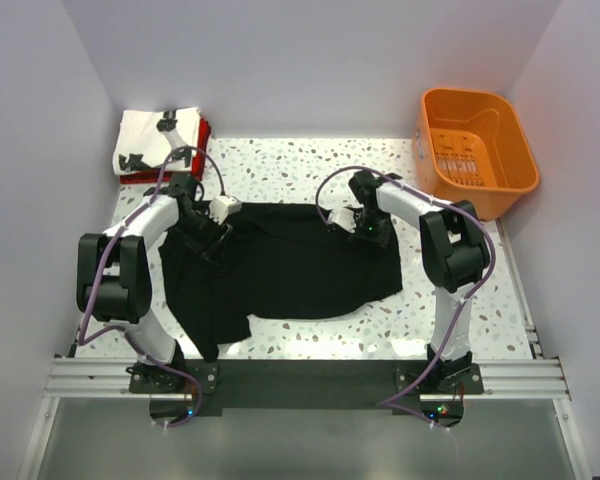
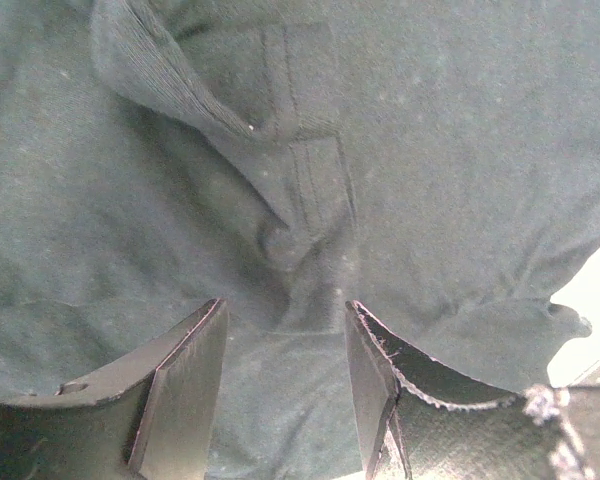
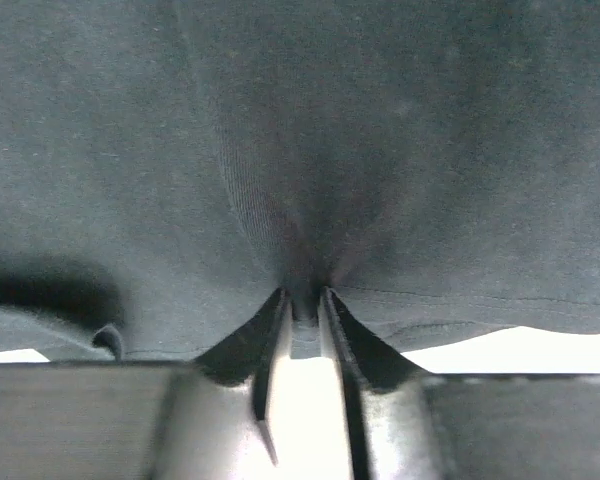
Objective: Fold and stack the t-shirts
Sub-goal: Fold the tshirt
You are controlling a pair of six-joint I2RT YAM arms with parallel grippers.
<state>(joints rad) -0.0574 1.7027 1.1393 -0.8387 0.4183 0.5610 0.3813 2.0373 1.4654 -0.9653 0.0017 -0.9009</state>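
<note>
The black t-shirt (image 1: 290,265) lies spread across the middle of the tabletop (image 1: 300,160). Its far edge runs roughly straight from left to right. Its left part trails toward the near edge in a loose, narrowing flap, and its right end stops well short of the right edge.

The left fingers (image 2: 180,390) stand apart over the shirt's far-left part, with a raised fold and a stitched seam lying between them. The cloth's edge and a strip of bare tabletop show at the lower right of the left wrist view.

The right fingers (image 3: 268,345) are nearly together, clamped on a small pucker of the black t-shirt near its far-right edge. Pale tabletop shows just beyond that hem.

The white t-shirt (image 1: 145,140) with black figures lies on the red t-shirt (image 1: 140,179) in the far-left corner, apart from the black one. An orange basket (image 1: 510,185) fills the far-right corner. Bare speckled tabletop runs along the far edge between them, and also along the right edge and the near-right corner.
</note>
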